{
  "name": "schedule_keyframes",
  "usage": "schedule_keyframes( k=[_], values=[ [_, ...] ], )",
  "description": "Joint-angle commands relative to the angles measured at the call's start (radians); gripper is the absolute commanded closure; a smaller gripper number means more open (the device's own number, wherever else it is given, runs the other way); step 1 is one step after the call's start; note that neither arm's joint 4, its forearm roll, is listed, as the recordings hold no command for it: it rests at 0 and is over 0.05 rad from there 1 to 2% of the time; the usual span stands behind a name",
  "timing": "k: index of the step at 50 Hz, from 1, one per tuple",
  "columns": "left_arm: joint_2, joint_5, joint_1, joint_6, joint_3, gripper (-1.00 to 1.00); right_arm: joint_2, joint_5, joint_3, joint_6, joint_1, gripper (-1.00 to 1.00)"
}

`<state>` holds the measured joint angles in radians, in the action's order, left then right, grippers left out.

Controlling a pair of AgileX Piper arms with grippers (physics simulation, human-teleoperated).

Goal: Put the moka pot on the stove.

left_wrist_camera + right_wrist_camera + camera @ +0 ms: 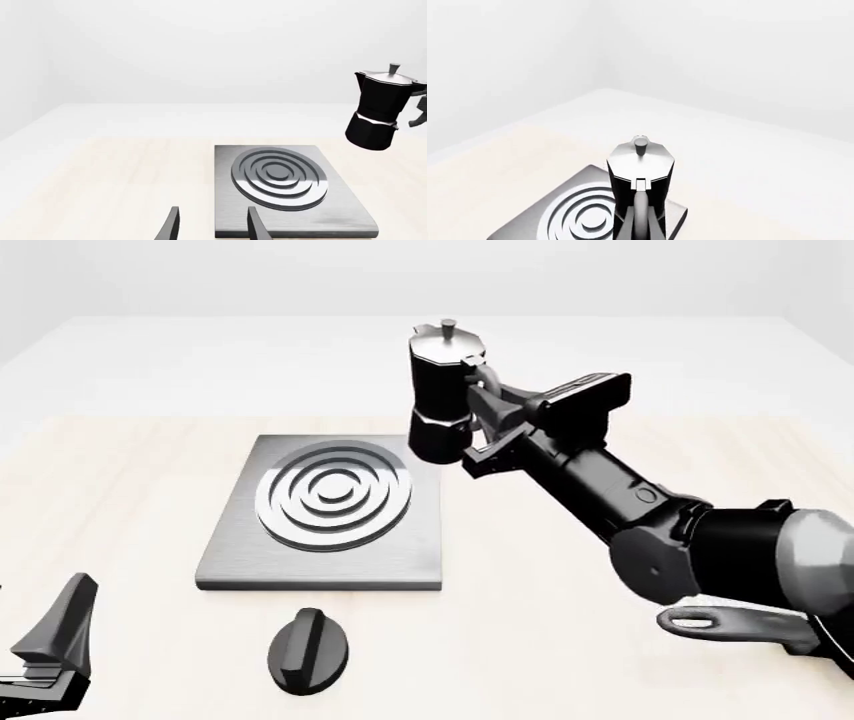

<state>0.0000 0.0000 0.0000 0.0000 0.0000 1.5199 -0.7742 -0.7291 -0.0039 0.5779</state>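
Moka pot point(441, 395) hangs in the air, upright, clamped at its handle side by my right gripper point(470, 410); its base is clear of the table point(561, 640). From the front view it sits above the far right corner of the stove point(320, 565), off to the side of the ring burner point(334, 495) rather than over its centre. Black waisted body, silver faceted top, lid knob up. I read no brand, label or lettering on the pot from any view.

Right wrist view looks down on the lid and knob, the handle running toward the camera; the stove slab and part of the rings show beneath the pot.

Stove lies flat on the pale wood tabletop, grey slab, concentric silver and black rings. No markings legible on it.

Black oval knob point(307, 648) lies on the table just in front of the stove's near edge, apart from it. No writing visible on it either.

Left gripper point(212, 225) is low at the near left, its two fingers spread apart with nothing between them, pointing toward the stove's near edge in the left wrist view.
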Motion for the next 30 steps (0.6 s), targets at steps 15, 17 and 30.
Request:
schedule_keyframes(
  k=[15, 17, 30],
  values=[
    [0.000, 0.000, 0.000, 0.000, 0.000, -1.00, 0.157, -0.045, -0.150, 0.001, 0.029, 1.00],
    [0.000, 0.000, 0.000, 0.000, 0.000, -1.00, 0.168, -0.047, -0.160, 0.002, 0.029, 1.00],
    [0.000, 0.000, 0.000, 0.000, 0.000, -1.00, 0.244, -0.057, -0.228, -0.009, 0.047, 1.00]
  ],
)
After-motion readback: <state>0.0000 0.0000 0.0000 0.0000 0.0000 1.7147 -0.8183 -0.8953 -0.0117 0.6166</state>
